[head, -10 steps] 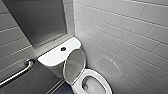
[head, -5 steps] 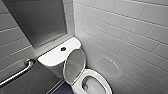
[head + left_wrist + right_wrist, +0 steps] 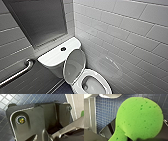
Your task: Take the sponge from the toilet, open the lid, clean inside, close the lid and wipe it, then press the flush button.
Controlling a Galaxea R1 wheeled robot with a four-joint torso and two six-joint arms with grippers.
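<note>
Green sponge [image 3: 139,119] held in R jaws | lid [image 3: 74,65] up

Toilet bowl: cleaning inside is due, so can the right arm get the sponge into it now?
Probably yes: the lid stands raised, the bowl lies open with nothing across it; distance is hard to judge.

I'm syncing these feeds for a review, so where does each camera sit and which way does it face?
Head view: high on the robot, facing forward and down at the toilet, its lid raised, and the flush button.
Left wrist view: on the left arm's wrist, facing the blue tiled floor past the robot's dark plate and jointed bar.
Right wrist view: on the right arm's wrist, facing the sponge up close, floor behind.
Shared: both wrist views take in the blue floor.
</note>
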